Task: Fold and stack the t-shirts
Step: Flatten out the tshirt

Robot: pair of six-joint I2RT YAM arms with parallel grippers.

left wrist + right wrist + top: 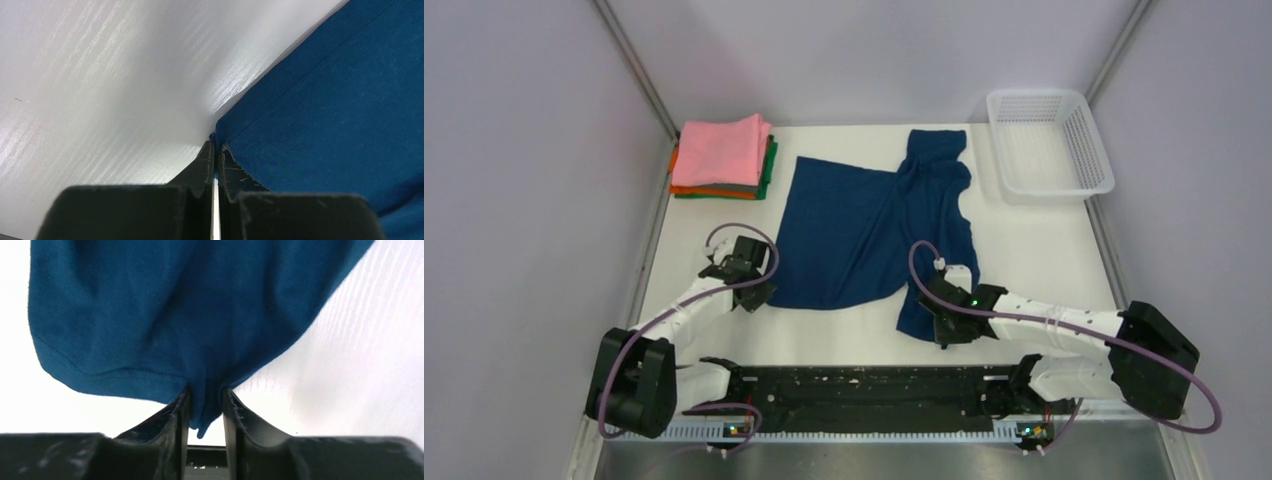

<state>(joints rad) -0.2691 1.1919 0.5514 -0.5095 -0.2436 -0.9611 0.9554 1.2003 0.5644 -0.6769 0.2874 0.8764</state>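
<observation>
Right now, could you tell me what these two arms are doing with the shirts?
Both arms are working on the blue t-shirt, which lies spread but rumpled on the table. The left gripper is shut on its near-left corner, and the right gripper pinches a bunch of cloth at its near-right edge. Folded shirts, pink on top, sit stacked at the far left; a white basket stands at the far right.

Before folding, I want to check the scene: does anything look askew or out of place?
Yes. The navy t-shirt lies unevenly: its left part is flat, but its right side is bunched and twisted. The folded stack and basket look orderly.
</observation>
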